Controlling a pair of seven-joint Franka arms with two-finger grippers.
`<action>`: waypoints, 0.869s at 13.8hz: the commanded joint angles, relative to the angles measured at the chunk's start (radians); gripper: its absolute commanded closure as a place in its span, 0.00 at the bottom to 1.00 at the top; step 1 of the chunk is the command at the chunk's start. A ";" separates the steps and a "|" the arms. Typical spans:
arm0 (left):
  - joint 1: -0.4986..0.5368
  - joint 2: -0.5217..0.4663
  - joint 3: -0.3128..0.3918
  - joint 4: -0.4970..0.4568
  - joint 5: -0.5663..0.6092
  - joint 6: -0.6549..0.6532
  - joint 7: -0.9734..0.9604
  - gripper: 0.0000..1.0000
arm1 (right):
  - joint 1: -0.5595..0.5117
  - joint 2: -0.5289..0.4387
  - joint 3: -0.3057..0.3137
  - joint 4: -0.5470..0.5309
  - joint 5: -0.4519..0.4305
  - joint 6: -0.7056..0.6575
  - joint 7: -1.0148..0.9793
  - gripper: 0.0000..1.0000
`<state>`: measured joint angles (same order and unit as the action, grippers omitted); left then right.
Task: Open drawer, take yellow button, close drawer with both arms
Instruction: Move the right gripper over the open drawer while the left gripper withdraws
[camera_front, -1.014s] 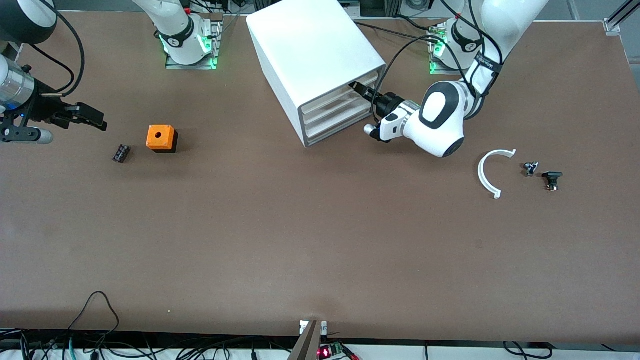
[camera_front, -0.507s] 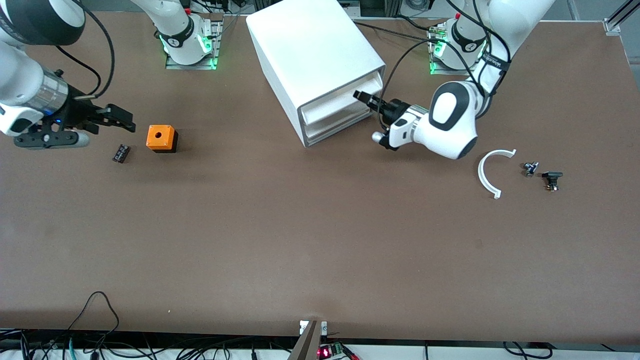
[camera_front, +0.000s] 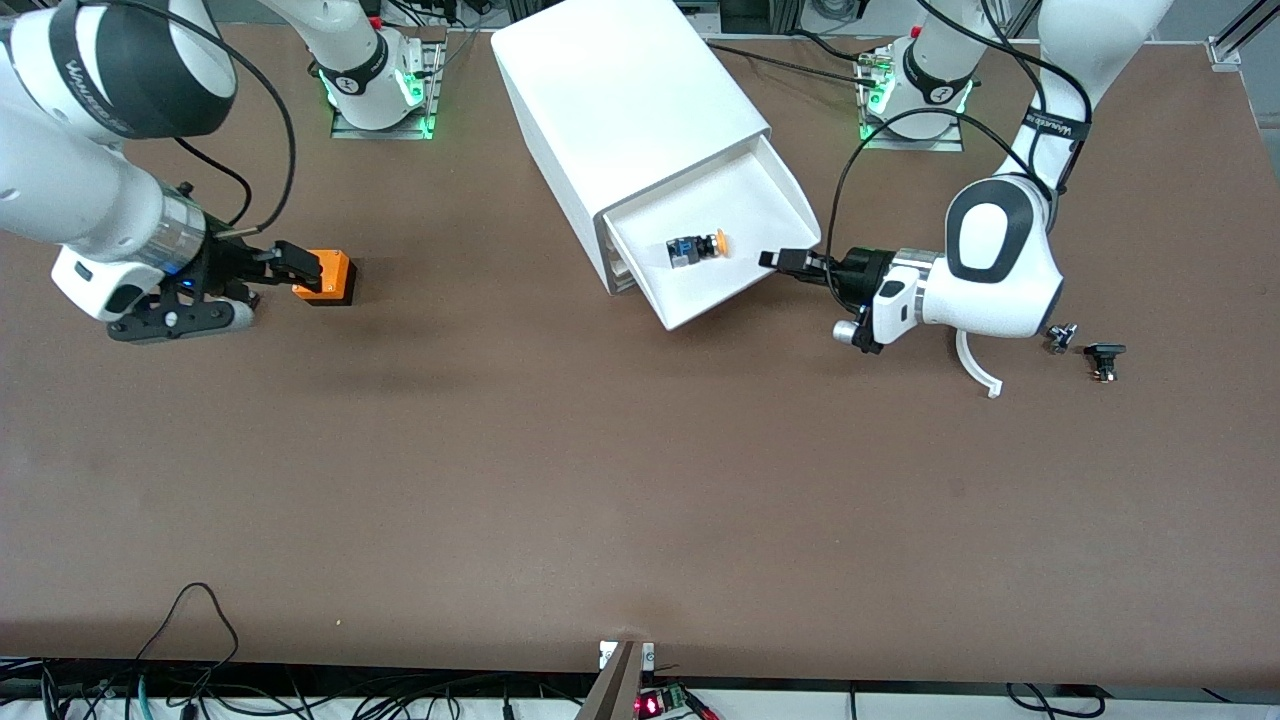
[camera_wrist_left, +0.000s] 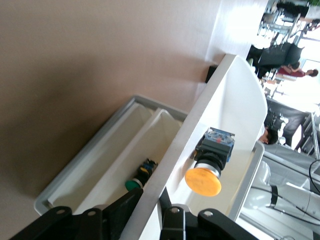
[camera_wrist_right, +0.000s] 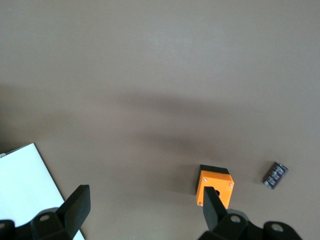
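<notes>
Black fingers of my left claw (camera_front: 775, 260) are closed on the front wall of the top drawer (camera_front: 790, 205), one finger (camera_wrist_left: 120, 212) outside the wall and the other inside it. That drawer is pulled out of the white cabinet (camera_front: 620, 95) toward the left arm's end of the desk (camera_front: 640, 480). Inside the open drawer lies the button (camera_front: 697, 246), on its side on the white floor, with the orange-yellow cap pointing to the wall that I grip. In my left wrist view the button (camera_wrist_left: 209, 160) is near my fingers, and nothing stands between it and the inner one. In the lower drawer, which shows under the open one in that view, I see a small part with a green cap (camera_wrist_left: 140, 177).

My right claw (camera_front: 285, 265) is open and hangs over the desk at the right arm's end, high above the orange box (camera_front: 335, 277) with a hole in its top. In my right wrist view a small black block (camera_wrist_right: 275, 175) lies on the desk beside the orange box (camera_wrist_right: 215, 187).

Near my left arm a white curved piece (camera_front: 975, 368) lies on the desk, partly under the arm, and beside it two small dark parts (camera_front: 1085, 345), toward the left arm's end.
</notes>
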<state>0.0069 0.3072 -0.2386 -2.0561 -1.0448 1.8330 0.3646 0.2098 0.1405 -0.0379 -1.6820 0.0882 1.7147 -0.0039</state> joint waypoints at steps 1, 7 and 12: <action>0.004 0.023 0.015 0.053 0.000 0.048 -0.032 0.21 | 0.089 0.039 -0.002 0.060 0.015 -0.009 -0.014 0.00; 0.010 0.009 0.024 0.086 0.015 0.073 -0.038 0.00 | 0.273 0.149 0.021 0.206 0.034 0.040 -0.056 0.00; 0.019 -0.029 0.111 0.090 0.040 0.204 -0.032 0.00 | 0.290 0.237 0.076 0.306 0.212 0.046 -0.405 0.00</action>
<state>0.0181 0.3101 -0.1638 -1.9729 -1.0259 1.9959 0.3382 0.4993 0.3240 0.0011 -1.4520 0.2636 1.7699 -0.3090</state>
